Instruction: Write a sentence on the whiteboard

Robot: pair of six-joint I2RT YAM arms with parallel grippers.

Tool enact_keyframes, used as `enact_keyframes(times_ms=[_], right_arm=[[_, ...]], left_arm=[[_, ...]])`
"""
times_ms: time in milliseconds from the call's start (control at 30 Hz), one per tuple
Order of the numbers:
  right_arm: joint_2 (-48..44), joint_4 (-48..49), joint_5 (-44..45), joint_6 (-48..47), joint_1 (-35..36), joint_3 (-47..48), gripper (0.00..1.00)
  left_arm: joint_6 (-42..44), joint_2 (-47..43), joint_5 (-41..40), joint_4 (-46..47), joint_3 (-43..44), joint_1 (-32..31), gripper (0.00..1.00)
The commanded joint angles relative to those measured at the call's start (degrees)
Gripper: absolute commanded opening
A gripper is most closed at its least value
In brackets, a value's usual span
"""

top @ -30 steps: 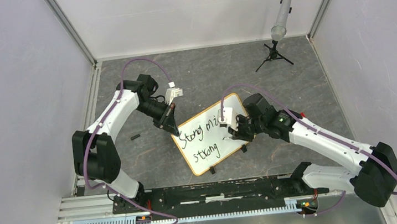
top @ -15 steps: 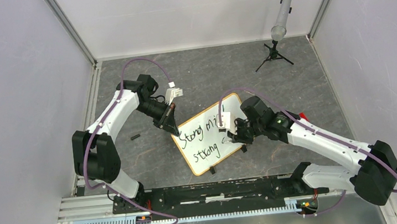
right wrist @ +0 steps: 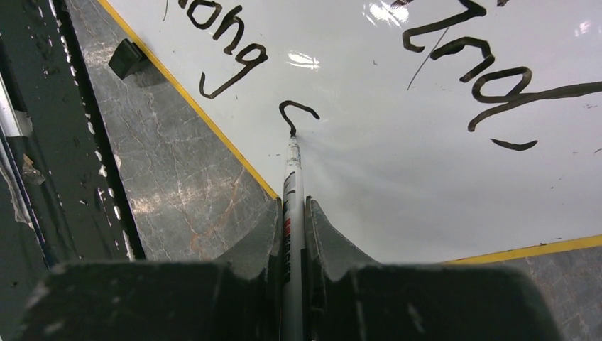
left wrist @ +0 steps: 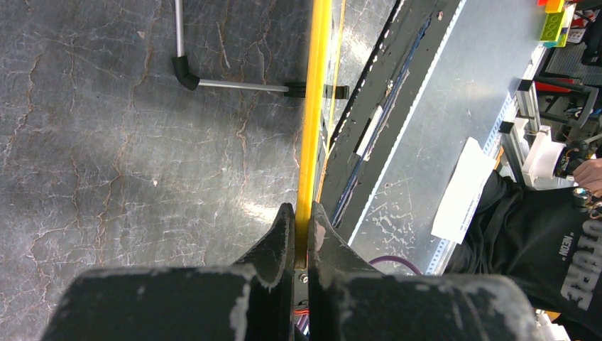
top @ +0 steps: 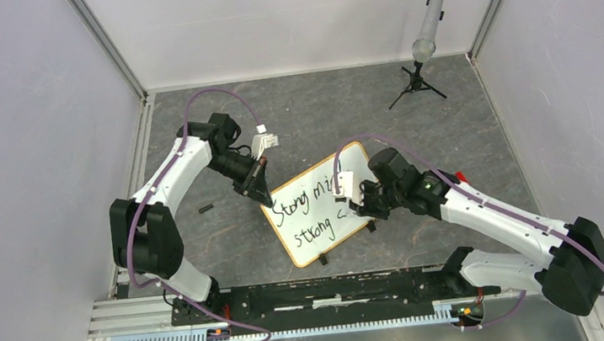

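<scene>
Right gripper [right wrist: 292, 206] is shut narrow on a marker [right wrist: 292, 177], gripping the barrel well back from the tip. This leaves the nib clear of the fingers, so the wrist camera can see the stroke. The marker lies along the line of the gripper and slopes down to the whiteboard [right wrist: 397, 163]. Its tip touches the lower end of a small hook-shaped stroke [right wrist: 297, 110], just after the word "strong" on the second line. That looks like the start of a new letter, so I judge the sentence only part written.

Across the board, the left gripper [left wrist: 302, 213] is closed on the thin yellow-orange frame [left wrist: 313, 106], seen edge-on between its fingers. From above, it pinches the board's upper-left corner [top: 266, 198]. The likely reason is to stop the light board sliding or turning under the pen's pressure. Holding at the corner leaves the white face open to the writing arm.

The whiteboard [top: 311, 252] is propped up skewed over the grey surface [top: 230, 246] between the two arms. Its two black feet [top: 322, 259] are on the long edge nearest the bases. The held corner is raised off the surface. A tube on a tripod [top: 425, 39] stands well apart at the back.
</scene>
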Motion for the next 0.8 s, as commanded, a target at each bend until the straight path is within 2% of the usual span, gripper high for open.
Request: enact_keyframes(times_ms=[0, 500, 767], right_arm=[[-0.62, -0.49, 1.98, -1.32, -0.38, -1.24, 0.0], [3.03, 1.72, -2.92, 0.94, 3.37, 2.99, 0.0], [-0.85, -0.79, -4.84, 0.47, 2.54, 4.22, 0.0]], left_arm=[[-0.28, -0.01, -5.15, 3.52, 0.46, -0.14, 0.02], [-0.35, -0.08, -5.32, 3.52, 0.69, -0.14, 0.02], [-0.37, 0.1, -4.97, 3.52, 0.65, -0.13, 0.02]])
